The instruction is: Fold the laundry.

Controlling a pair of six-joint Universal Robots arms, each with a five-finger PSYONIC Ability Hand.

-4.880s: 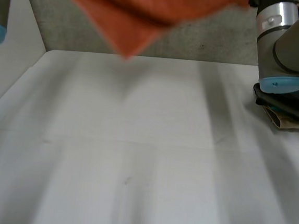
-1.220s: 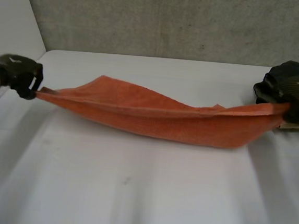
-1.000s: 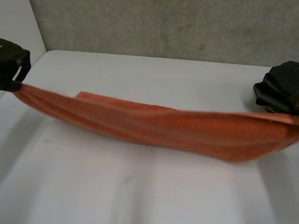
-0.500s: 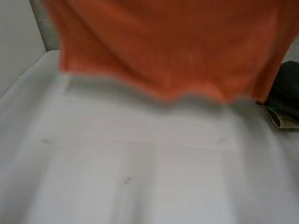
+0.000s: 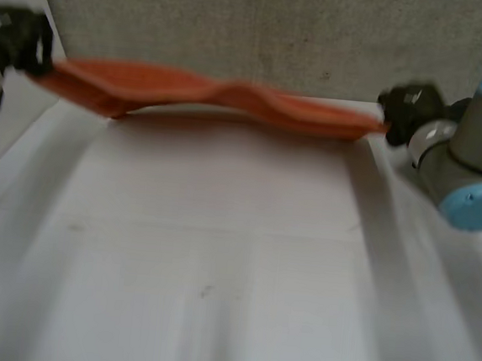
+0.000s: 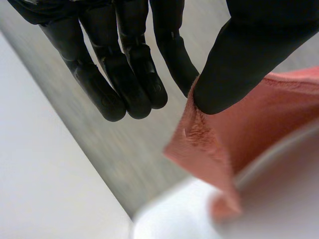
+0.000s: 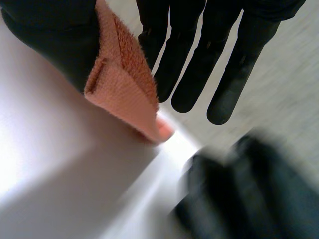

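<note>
Much of the white table lies nearest, and up by its far edge an orange towel is strung out taut in a long band. The left hand pinches one end under its thumb and the right hand nips the opposite corner likewise, to spread it wide for laying flat, I'd guess. Grey wall behind.

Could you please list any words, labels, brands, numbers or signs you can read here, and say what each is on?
No text can be read in these views.
left hand: a small white mark, too blurred to read.
right hand: a small white mark, too blurred to read.
orange cloth and white table: no print or label.
</note>
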